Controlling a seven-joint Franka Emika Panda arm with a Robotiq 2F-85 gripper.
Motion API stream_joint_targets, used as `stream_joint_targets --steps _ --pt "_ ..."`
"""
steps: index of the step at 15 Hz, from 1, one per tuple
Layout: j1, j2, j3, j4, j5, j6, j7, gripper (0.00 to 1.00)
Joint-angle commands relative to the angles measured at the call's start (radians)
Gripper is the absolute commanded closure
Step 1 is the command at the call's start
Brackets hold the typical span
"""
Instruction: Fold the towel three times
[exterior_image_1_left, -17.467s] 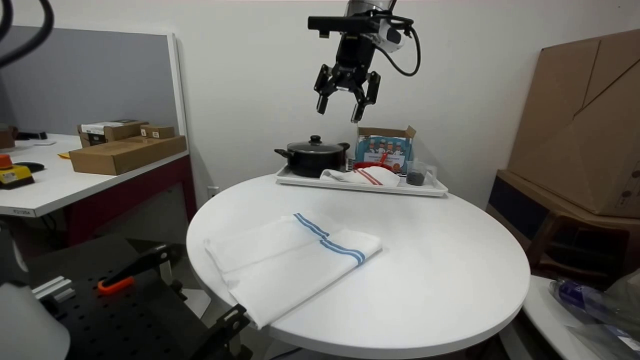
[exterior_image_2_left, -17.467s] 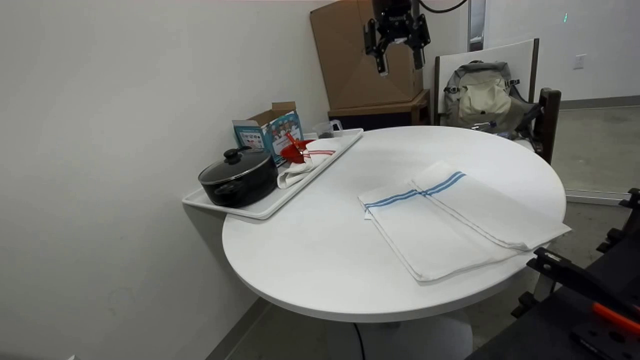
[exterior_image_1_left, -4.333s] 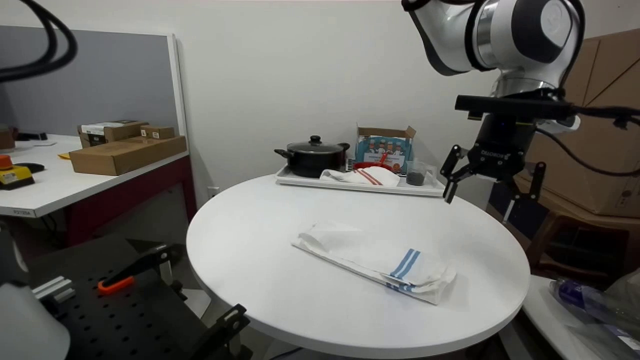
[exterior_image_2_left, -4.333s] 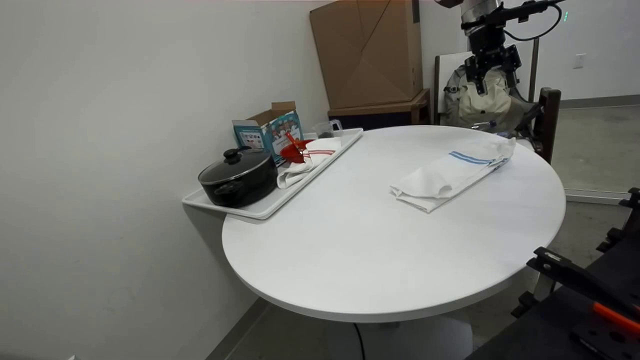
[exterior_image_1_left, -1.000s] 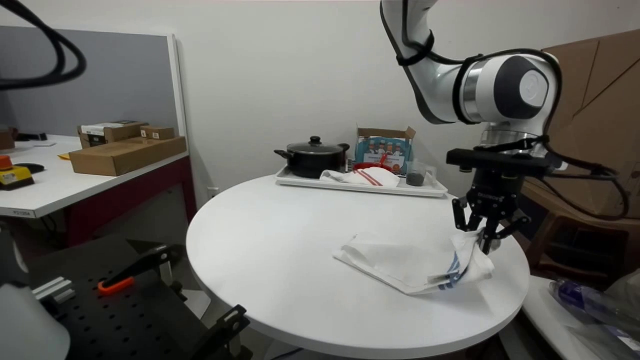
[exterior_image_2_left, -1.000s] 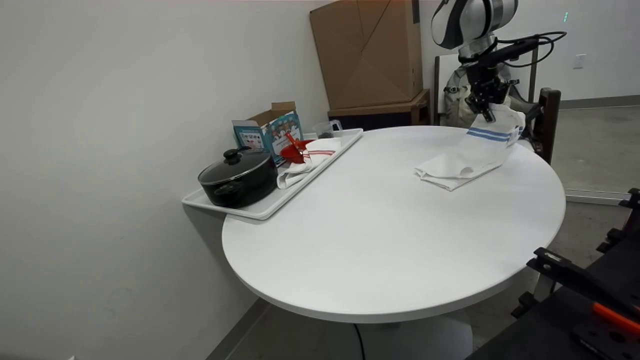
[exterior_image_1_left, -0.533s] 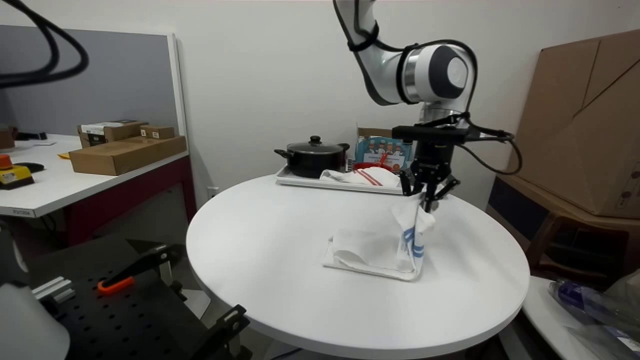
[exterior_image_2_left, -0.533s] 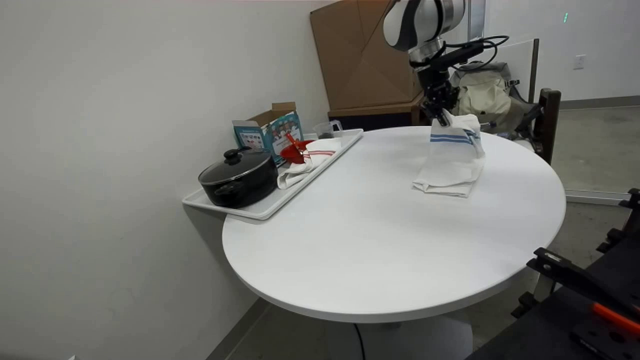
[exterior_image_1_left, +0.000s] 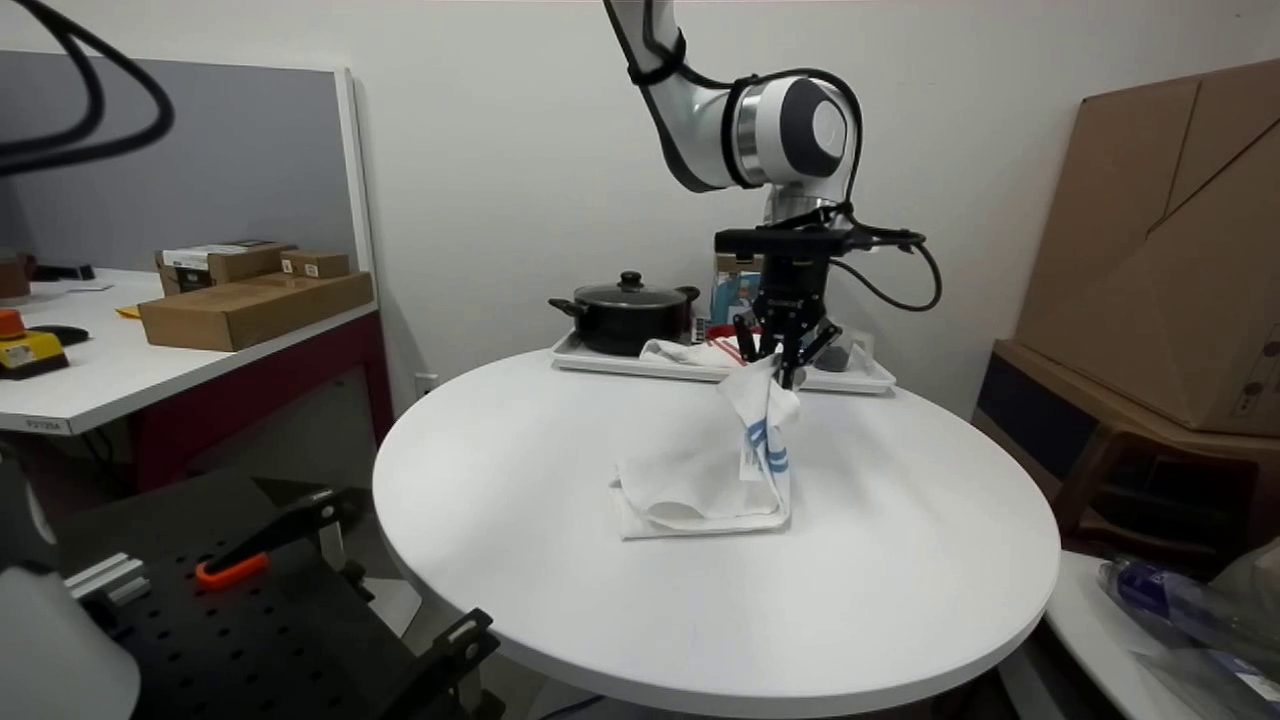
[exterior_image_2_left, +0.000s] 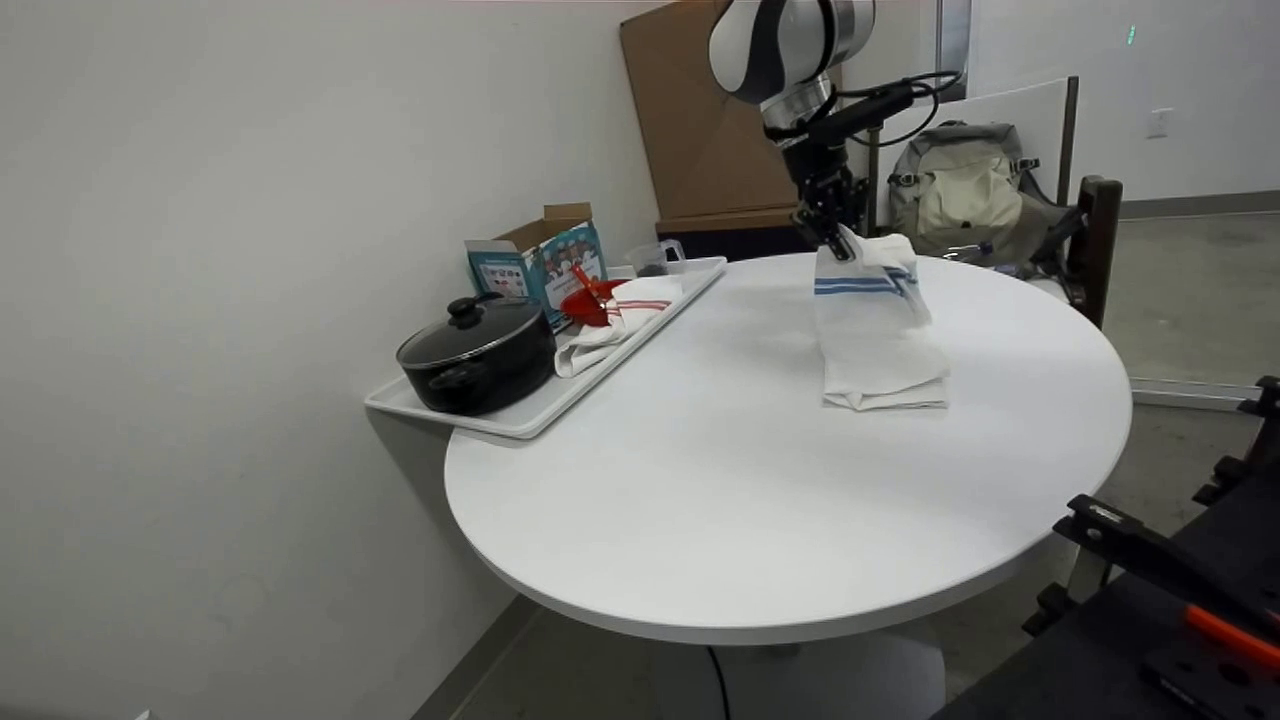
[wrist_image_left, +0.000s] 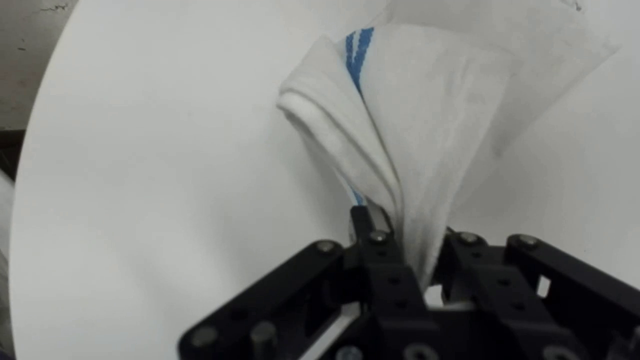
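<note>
Towel (exterior_image_1_left: 690, 485) on the round white table (exterior_image_1_left: 850, 620), with one end raised and the remainder resting on the tabletop. The gripper (exterior_image_1_left: 784, 374) is clamped on the raised end, the cloth bunched between its fingers (wrist_image_left: 385, 260). In an exterior view, the long axis of the resting part (exterior_image_1_left: 705, 507) runs roughly level from left to right, its free end pointing left; at the right the cloth bends upward and climbs steeply, narrowing toward the grip. Blue stripes (exterior_image_1_left: 768, 450) cross this rising length below the gripper. In an exterior view, the long axis stands nearly vertical: the layered free end (exterior_image_2_left: 885, 398) points toward the bottom, the held end toward the top, and the stripes lie crosswise, close under the gripper. The axis runs roughly alongside the long edge of the white tray (exterior_image_2_left: 530, 424), the two well apart. In the wrist view, the towel fans out from the fingers toward the top, a thick rolled fold along its left side; short sections of stripe show at the fan's upper left and just beside one fingertip.
</note>
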Motion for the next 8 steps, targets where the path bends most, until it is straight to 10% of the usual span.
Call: stream_joint_targets --steps 1,8 --pt "0.005 -0.066 0.002 -0.080 -0.030 0.021 0.013 0.97" --pt "0.048 -0.087 0.034 -0.195 -0.146 -0.067 -0.064 0.97"
